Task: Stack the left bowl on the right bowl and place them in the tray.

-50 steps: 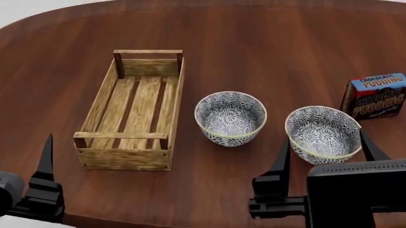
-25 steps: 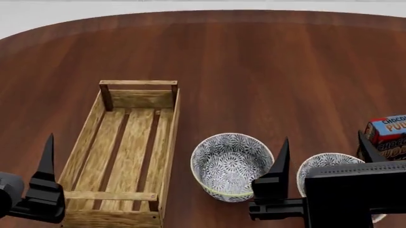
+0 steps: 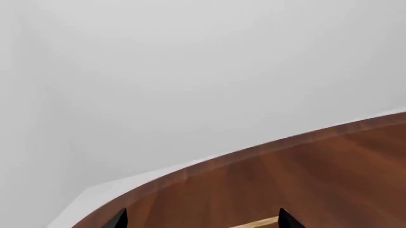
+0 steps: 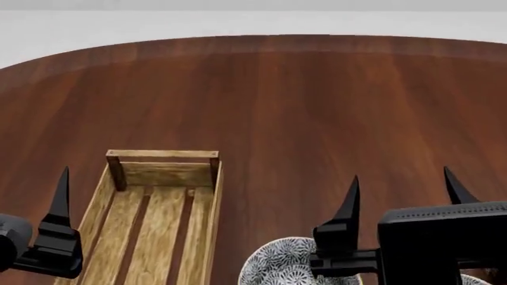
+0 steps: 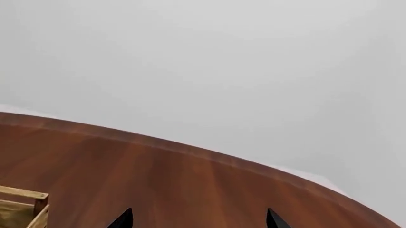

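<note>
The light-wood tray (image 4: 151, 225) lies at the lower left of the head view, cut off by the frame's bottom. Just right of it, the rim of the left bowl (image 4: 273, 267), white with a dark floral pattern, shows at the bottom edge. Only a sliver of the right bowl (image 4: 475, 280) peeks out beside my right arm. My right gripper (image 4: 401, 173) hovers open over the bowls, nothing between its fingers. In the head view a single finger (image 4: 60, 202) of my left arm shows, left of the tray. The left gripper (image 3: 201, 211) is open and holds nothing. A tray corner (image 5: 25, 199) appears in the right wrist view.
The round dark-wood table (image 4: 301, 107) stretches far ahead, its curved far edge (image 4: 262, 38) meeting a pale floor. The wrist views show the table rim and grey background.
The head view has tilted upward: tray and bowls slid toward the bottom of the view, and the pudding box left it. Both grippers kept their places in the view, still open.
</note>
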Robot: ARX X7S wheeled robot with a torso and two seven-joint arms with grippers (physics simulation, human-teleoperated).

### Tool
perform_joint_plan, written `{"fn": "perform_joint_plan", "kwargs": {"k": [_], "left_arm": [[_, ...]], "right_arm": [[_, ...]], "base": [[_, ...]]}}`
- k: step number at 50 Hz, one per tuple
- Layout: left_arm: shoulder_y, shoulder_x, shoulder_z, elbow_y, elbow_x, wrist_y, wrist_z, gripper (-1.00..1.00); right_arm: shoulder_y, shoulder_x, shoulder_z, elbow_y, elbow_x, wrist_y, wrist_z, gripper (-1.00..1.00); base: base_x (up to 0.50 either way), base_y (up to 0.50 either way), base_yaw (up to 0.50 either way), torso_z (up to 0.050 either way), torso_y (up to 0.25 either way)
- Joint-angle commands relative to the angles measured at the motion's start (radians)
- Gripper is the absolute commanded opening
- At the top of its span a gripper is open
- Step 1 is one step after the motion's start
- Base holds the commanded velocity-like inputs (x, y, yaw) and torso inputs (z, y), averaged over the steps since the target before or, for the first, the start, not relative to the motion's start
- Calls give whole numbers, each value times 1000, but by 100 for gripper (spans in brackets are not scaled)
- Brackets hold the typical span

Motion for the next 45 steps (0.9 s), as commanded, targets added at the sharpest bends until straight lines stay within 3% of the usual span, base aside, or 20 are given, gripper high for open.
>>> {"fn": "perform_joint_plan", "kwargs": {"k": [1, 8, 30, 45], "left_arm": [[12, 0, -5, -4, -4, 13, -3, 100], [15, 0, -2, -2, -4, 14, -8, 100], [19, 0, -2, -20, -14, 24, -14, 100], [21, -3, -6, -21, -20, 28, -18, 100]], "right_arm": [[-15, 3, 1, 8, 4, -13, 4, 100], [-30, 11, -11, 17, 4, -16, 4, 100], [-65, 80, -71, 37, 8, 73, -40, 100], [-92, 130, -207, 50, 7, 73, -83, 100]], "base": [[500, 35, 0, 0, 0], [361, 40, 0, 0, 1], [-1, 0, 0, 0, 0], [0, 0, 0, 0, 0]]}}
